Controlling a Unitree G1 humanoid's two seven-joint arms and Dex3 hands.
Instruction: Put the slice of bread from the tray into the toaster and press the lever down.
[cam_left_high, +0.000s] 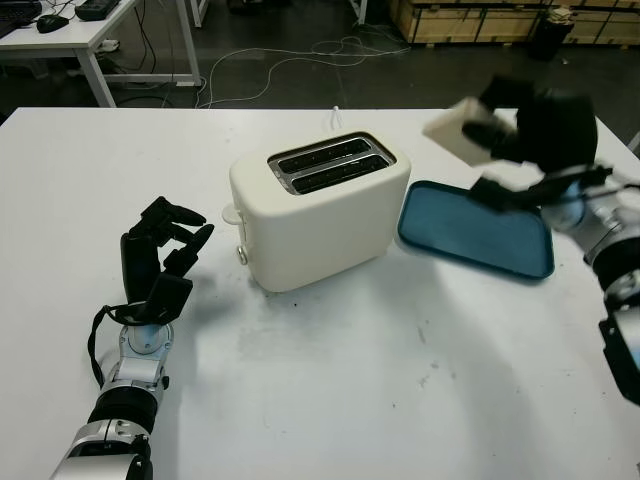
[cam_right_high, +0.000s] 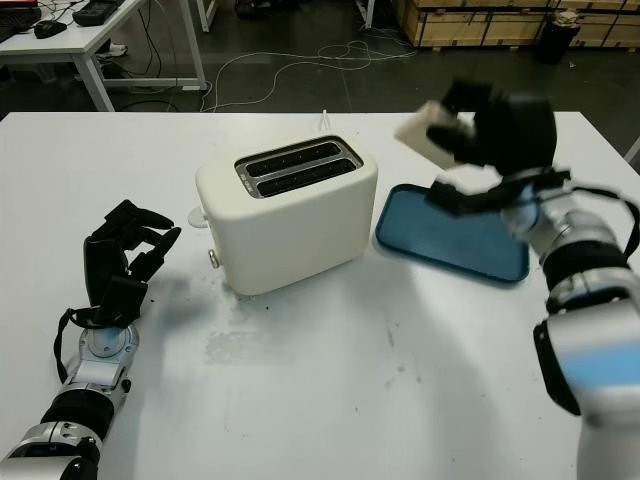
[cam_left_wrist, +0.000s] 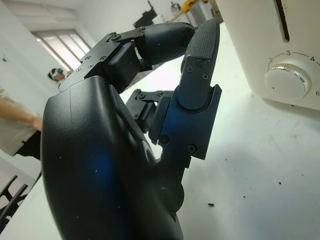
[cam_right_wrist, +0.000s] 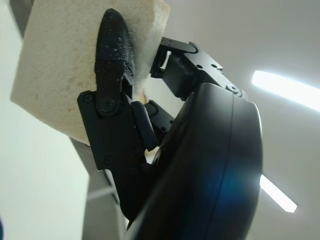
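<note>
Gripping the bread slice (cam_left_high: 462, 130) in the air above the blue tray (cam_left_high: 480, 240), the right hand (cam_left_high: 525, 125) is beside the toaster (cam_left_high: 320, 210). Left hand (cam_left_high: 160, 255), curled and empty, is by the toaster's lever side. Risk: the tilted slice may catch a slot edge and drop.

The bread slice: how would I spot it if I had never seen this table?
Find the cream toaster in the middle of the white table, then the blue tray beside it. Above the tray, the right hand holds the bread slice in the air: a pale square, the one thing off the table.
</note>
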